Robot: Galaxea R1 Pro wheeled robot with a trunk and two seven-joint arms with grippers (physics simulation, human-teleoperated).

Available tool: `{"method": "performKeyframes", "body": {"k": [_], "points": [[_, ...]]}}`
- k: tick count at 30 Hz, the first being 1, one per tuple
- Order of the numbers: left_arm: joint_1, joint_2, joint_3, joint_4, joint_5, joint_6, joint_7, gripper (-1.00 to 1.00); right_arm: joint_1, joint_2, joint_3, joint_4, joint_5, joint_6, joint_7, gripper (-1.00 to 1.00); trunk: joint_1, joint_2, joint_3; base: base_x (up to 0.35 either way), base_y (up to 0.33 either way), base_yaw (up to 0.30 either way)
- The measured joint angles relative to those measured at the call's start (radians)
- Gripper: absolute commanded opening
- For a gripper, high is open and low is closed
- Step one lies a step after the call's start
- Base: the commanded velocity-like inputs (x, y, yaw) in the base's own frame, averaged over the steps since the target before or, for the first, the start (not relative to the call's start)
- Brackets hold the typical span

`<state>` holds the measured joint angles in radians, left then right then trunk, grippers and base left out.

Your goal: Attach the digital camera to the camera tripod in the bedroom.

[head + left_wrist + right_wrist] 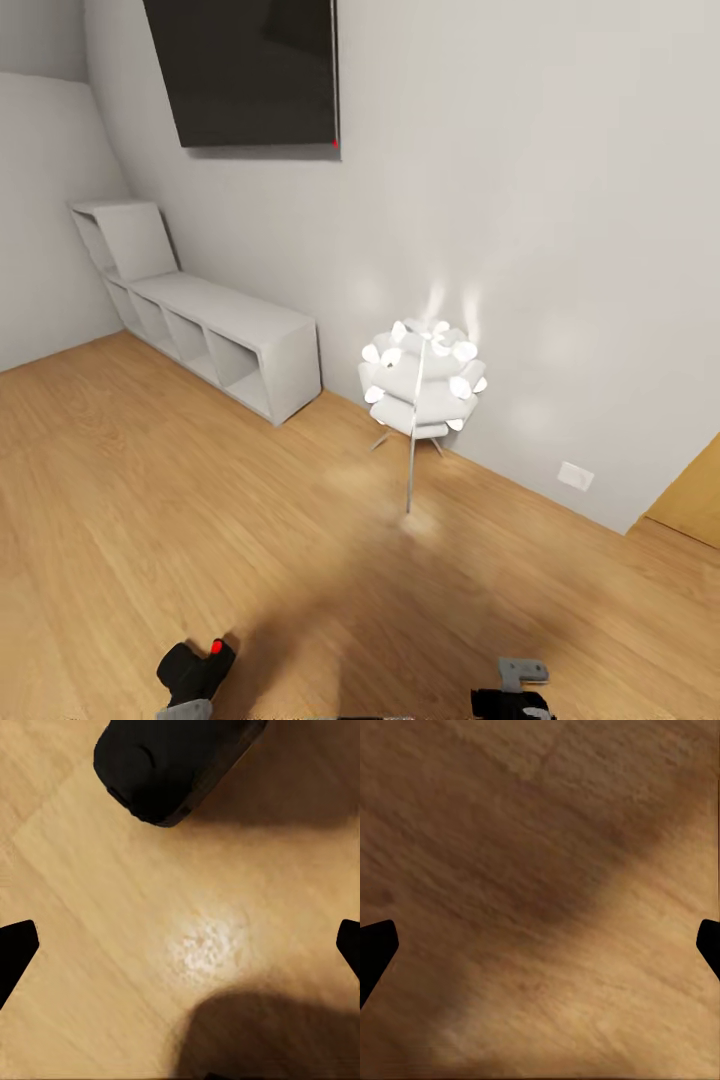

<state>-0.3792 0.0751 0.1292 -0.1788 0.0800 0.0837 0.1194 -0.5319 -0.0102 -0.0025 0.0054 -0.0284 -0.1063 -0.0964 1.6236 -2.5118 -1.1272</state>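
One lamp [423,385] stood beside one shelf [205,325]. One screen [250,70] hung above the shelf. One camera [198,672] showed.

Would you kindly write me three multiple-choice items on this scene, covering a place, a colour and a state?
1. Where does the floor lamp stand?
A. On a bed
B. On the wood floor by the wall
C. On a table

2. What colour is the button on the digital camera?
A. Green
B. Red
C. White

3. What state is the right gripper in?
A. Open
B. Shut on a cup
C. Shut on a cable

Answers: 1 B, its thin legs meet the floor beside the wall. 2 B, a red dot shows on top. 3 A, its fingertips are wide apart over bare floor.
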Motion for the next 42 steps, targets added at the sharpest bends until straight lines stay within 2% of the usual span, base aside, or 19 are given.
{"method": "performKeyframes", "body": {"k": [6,10,15,42], "points": [[0.000,0.003,0.000,-0.156,-0.003,0.079,0.004,1.00,0.000,0.004,0.003,-0.126,0.006,0.013,-0.015,1.00,0.003,-0.001,-0.023,0.000,0.000,0.000],[0.000,0.002,0.000,-0.324,-0.004,0.210,0.005,1.00,0.000,0.001,0.004,-0.206,0.009,0.054,-0.020,1.00,0.004,-0.002,-0.039,0.000,0.000,0.000],[0.000,0.000,-0.003,-0.449,-0.004,0.300,-0.002,1.00,-0.001,0.002,0.006,-0.279,0.011,0.110,-0.025,1.00,0.007,-0.004,-0.058,0.000,0.000,0.000],[0.000,0.004,-0.008,-0.480,-0.012,0.310,-0.001,1.00,0.000,0.000,0.008,-0.296,0.013,0.122,-0.021,1.00,0.019,-0.010,-0.163,0.000,0.000,0.000]]}}
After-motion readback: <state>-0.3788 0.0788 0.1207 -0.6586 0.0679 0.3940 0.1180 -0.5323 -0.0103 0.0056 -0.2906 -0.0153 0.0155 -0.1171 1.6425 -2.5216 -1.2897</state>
